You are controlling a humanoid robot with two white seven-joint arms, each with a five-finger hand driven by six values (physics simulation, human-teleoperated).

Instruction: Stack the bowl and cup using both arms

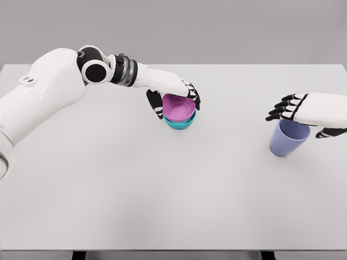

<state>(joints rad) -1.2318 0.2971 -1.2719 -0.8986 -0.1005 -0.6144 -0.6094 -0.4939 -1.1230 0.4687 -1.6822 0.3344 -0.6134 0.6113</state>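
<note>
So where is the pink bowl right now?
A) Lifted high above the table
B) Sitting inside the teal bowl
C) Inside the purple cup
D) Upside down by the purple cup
B: the pink bowl sits nested in the teal bowl, with the left hand around it, well apart from the purple cup.

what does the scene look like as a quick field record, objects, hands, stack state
surface: white table
pink bowl: nested in the teal bowl, mid table
teal bowl: on the table, under the pink one
cup: blue-purple, upright, right side of the table, apart from the bowls
left hand: fingers curled around the pink bowl's rim
right hand: above the cup's mouth, fingers spread, no grasp seen
stack state: bowls stacked; cup not yet added
</note>
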